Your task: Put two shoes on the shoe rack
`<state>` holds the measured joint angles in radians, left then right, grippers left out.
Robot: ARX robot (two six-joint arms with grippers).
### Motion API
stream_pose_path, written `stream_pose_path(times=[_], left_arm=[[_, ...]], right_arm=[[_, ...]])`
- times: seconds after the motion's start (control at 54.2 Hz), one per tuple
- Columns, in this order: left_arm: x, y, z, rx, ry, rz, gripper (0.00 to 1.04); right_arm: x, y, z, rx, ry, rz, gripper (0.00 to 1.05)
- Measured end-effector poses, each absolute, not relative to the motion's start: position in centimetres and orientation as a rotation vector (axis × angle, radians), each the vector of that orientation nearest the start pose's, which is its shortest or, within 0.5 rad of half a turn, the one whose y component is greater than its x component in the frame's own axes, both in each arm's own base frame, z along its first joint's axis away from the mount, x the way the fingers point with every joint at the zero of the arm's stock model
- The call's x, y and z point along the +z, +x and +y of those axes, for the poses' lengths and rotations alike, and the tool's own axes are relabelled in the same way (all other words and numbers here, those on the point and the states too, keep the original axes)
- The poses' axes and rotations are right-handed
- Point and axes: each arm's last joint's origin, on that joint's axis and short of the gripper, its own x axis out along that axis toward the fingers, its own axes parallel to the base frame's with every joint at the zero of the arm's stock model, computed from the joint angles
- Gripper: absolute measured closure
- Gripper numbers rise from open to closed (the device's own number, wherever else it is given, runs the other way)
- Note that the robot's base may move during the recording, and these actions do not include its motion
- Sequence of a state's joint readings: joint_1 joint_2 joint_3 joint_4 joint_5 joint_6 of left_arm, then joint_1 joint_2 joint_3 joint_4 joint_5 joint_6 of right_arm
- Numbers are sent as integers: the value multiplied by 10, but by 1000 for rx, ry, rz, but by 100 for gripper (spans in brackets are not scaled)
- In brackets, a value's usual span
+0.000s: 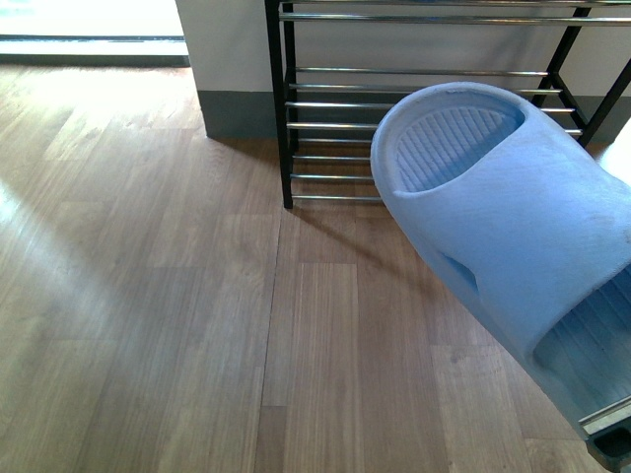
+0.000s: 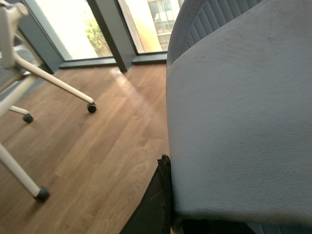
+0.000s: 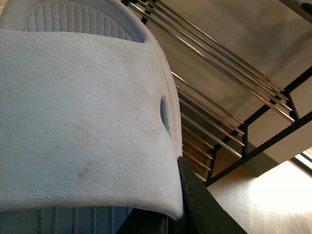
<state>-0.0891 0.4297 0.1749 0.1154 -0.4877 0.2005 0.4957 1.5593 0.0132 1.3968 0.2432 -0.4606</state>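
A pale blue slide (image 1: 513, 217) hangs in the air at the right of the front view, toe opening toward the shoe rack (image 1: 424, 103). Its heel end is clamped by my right gripper (image 1: 611, 434) at the bottom right corner. The right wrist view has that slide (image 3: 73, 122) filling the near side, my right gripper (image 3: 156, 222) shut on it, and the rack's chrome bars (image 3: 229, 73) just beyond. My left gripper (image 2: 195, 225) is shut on another pale blue slide (image 2: 239, 122), seen only in the left wrist view, above the wood floor.
The rack stands against a white wall with grey skirting (image 1: 232, 108). Wood floor (image 1: 148, 296) stretches to the left and front. A white chair frame on castors (image 2: 53, 83) and tall windows (image 2: 146, 24) appear in the left wrist view.
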Motion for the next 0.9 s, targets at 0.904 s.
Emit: stream_pose_path(times=[0.904], left_arm=[[206, 98, -1, 389, 209, 22, 103]], right_arm=[[109, 160, 78, 282, -513, 83, 103]])
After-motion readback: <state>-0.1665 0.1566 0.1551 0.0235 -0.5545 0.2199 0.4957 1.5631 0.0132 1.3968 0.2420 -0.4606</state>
